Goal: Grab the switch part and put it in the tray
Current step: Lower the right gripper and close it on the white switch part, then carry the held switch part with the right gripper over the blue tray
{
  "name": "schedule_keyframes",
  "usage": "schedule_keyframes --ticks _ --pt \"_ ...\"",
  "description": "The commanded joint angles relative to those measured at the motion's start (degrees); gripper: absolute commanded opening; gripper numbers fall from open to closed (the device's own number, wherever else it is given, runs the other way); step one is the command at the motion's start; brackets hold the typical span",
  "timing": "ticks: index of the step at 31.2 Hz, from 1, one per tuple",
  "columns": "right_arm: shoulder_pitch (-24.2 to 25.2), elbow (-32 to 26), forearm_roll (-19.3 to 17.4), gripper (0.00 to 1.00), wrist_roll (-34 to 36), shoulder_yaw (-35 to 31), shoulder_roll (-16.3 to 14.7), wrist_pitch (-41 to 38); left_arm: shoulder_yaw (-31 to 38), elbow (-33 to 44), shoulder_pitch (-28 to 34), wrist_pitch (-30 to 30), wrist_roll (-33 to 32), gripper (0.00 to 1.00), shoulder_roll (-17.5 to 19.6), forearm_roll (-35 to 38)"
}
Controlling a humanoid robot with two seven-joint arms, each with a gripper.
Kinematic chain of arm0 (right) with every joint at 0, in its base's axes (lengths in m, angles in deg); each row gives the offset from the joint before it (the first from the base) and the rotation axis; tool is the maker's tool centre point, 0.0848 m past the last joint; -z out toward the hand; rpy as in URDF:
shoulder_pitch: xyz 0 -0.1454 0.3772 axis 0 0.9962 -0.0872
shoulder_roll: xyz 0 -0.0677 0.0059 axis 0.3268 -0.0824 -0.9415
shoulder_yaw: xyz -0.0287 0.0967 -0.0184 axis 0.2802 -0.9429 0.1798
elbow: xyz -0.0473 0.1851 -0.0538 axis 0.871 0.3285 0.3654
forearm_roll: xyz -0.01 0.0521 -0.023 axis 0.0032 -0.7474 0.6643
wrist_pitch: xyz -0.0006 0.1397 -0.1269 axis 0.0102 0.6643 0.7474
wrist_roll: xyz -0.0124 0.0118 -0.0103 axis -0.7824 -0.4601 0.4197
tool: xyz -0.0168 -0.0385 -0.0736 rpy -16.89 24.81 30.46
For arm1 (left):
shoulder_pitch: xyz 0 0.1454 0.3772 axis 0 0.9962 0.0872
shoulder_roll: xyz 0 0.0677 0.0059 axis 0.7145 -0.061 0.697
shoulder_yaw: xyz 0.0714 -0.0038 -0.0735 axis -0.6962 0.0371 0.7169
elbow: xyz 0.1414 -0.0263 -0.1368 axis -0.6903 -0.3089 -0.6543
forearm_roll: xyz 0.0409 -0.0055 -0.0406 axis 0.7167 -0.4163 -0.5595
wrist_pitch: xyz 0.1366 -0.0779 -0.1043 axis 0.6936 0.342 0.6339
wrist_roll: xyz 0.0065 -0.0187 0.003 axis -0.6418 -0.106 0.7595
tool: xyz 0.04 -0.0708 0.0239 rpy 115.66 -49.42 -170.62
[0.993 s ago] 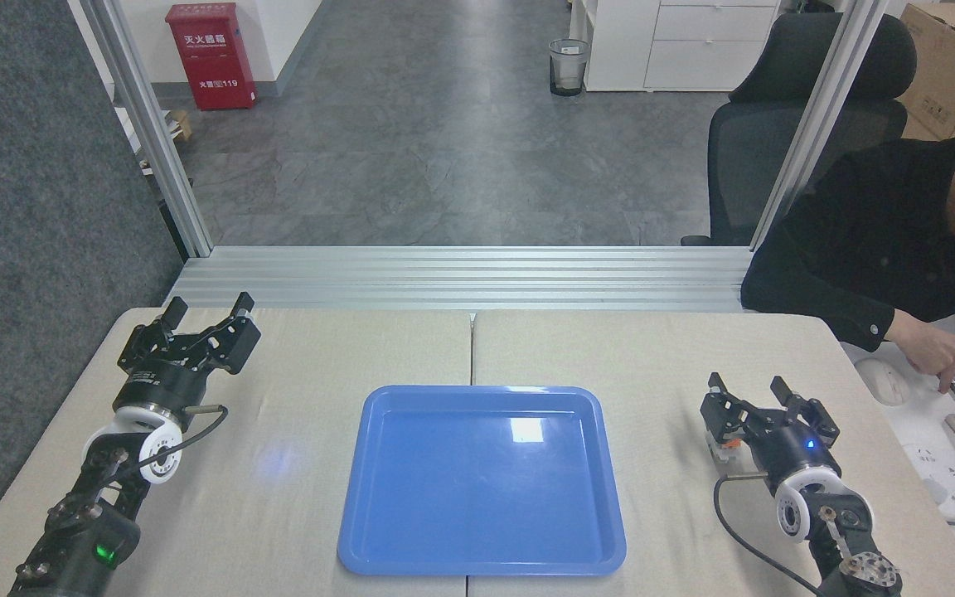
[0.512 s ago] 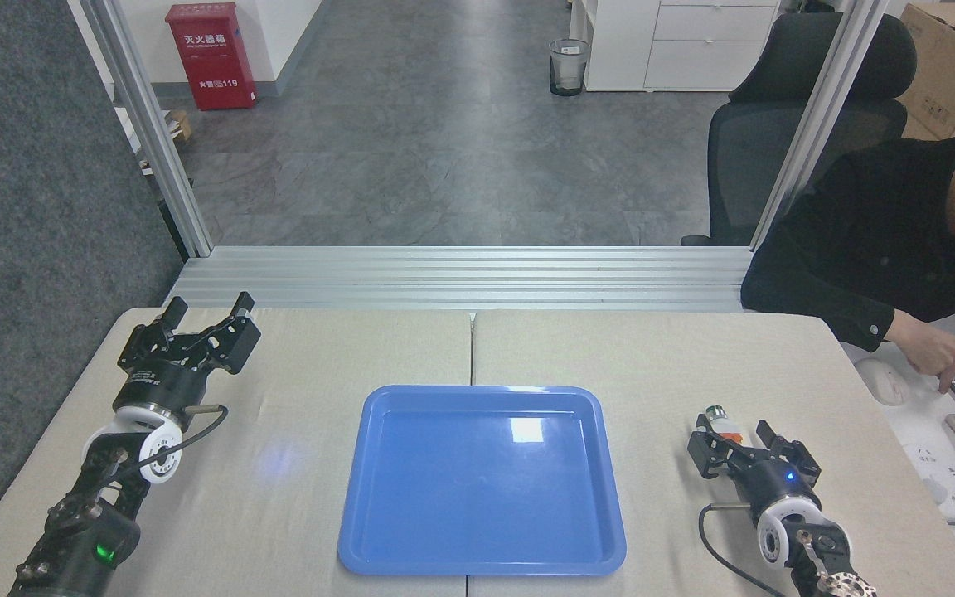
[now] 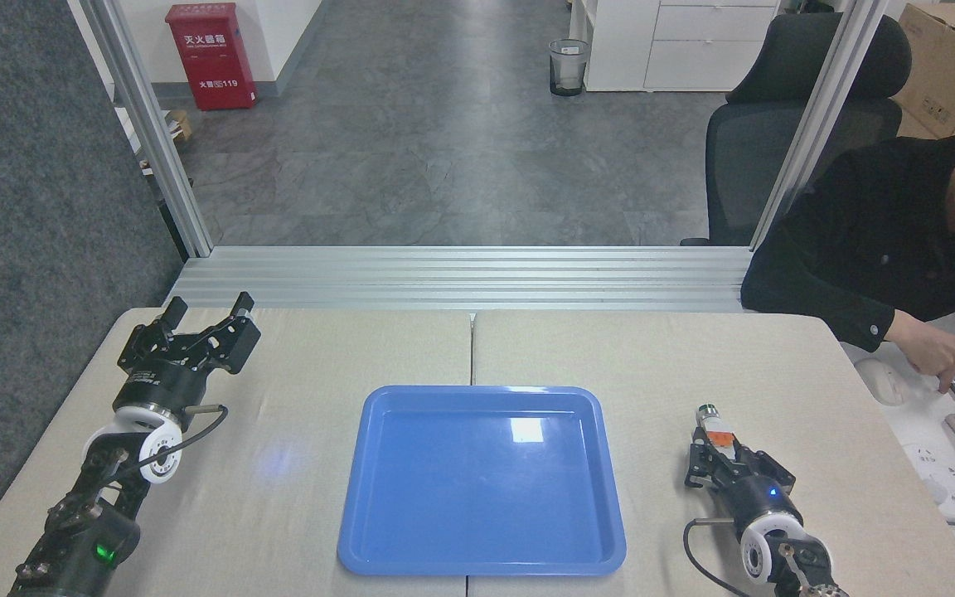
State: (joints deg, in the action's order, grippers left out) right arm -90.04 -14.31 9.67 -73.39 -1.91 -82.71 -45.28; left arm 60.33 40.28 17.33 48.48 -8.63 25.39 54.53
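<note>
The switch part (image 3: 714, 429) is lying on the table (image 3: 610, 348) right of the tray (image 3: 482, 479), sitting between the narrowed fingers of the right gripper (image 3: 724, 454) with its round head protruding beyond the tips, while the left gripper (image 3: 206, 312) is hovering wide, well apart.

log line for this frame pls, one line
phase: grasp | right hand: closed around switch part, on table | left hand: open, idle | tray: empty
</note>
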Motion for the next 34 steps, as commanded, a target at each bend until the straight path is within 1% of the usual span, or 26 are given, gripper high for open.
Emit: schedule_keyframes --ticks 1,3,4,6,8,10,12,15,17,19,21,23,27,30,32,34 --pt "-0.1 -0.9 -0.8 0.00 -0.1 -0.1 1.2 0.3 0.0 0.0 0.0 0.0 0.0 1.00 0.0 0.0" --pt "-0.2 -4.4 -1.4 0.00 -0.1 -0.4 1.3 1.0 0.0 0.0 0.0 0.0 0.0 1.00 0.0 0.0" --pt "-0.2 -7.1 -2.0 0.00 -0.2 -0.4 1.8 1.4 0.0 0.0 0.0 0.0 0.0 1.00 0.0 0.0" --pt "-0.1 -12.7 -2.9 0.00 -1.0 0.0 3.3 1.8 0.0 0.0 0.0 0.0 0.0 1.00 0.0 0.0" --pt "0.0 -18.5 -3.1 0.00 -2.8 0.8 5.4 1.7 0.0 0.0 0.0 0.0 0.0 1.00 0.0 0.0" --pt "0.0 -22.5 -3.0 0.00 -5.3 1.7 7.1 1.1 0.0 0.0 0.0 0.0 0.0 1.00 0.0 0.0" --pt "-0.3 -24.8 -2.5 0.00 -7.5 5.5 8.2 0.8 0.0 0.0 0.0 0.0 0.0 1.00 0.0 0.0" --pt "0.0 -28.2 -1.3 0.00 -9.6 13.5 9.7 -1.1 0.0 0.0 0.0 0.0 0.0 1.00 0.0 0.0" --pt "0.8 -29.7 1.9 0.00 -10.3 16.9 11.6 -3.8 0.0 0.1 0.0 0.0 0.0 1.00 0.0 0.0" --pt "2.1 -29.8 6.5 0.00 -10.3 18.1 13.3 -7.6 0.0 0.1 0.0 0.0 0.0 1.00 0.0 0.0" --pt "3.5 -29.8 11.4 0.00 -10.3 18.2 14.1 -10.9 0.0 0.1 0.1 0.0 0.0 1.00 0.0 0.0" --pt "4.3 -29.8 14.6 0.00 -10.3 18.8 14.7 -13.0 0.0 0.1 0.1 0.0 0.0 1.00 0.0 0.0" --pt "6.5 -29.4 18.3 0.00 -10.4 21.4 14.7 -14.6 0.0 0.1 0.1 0.0 0.0 1.00 0.0 0.0" --pt "7.9 -28.1 21.9 0.00 -11.0 21.5 14.5 -14.6 0.0 0.1 0.0 0.0 0.0 1.00 0.0 0.0" --pt "8.4 -27.1 23.0 0.00 -11.5 21.4 14.5 -14.4 0.0 0.0 0.0 0.0 0.0 1.00 0.0 0.0" --pt "8.7 -26.6 23.0 0.01 -11.6 21.1 14.5 -14.0 0.0 0.1 0.1 0.0 0.0 1.00 0.0 0.0"
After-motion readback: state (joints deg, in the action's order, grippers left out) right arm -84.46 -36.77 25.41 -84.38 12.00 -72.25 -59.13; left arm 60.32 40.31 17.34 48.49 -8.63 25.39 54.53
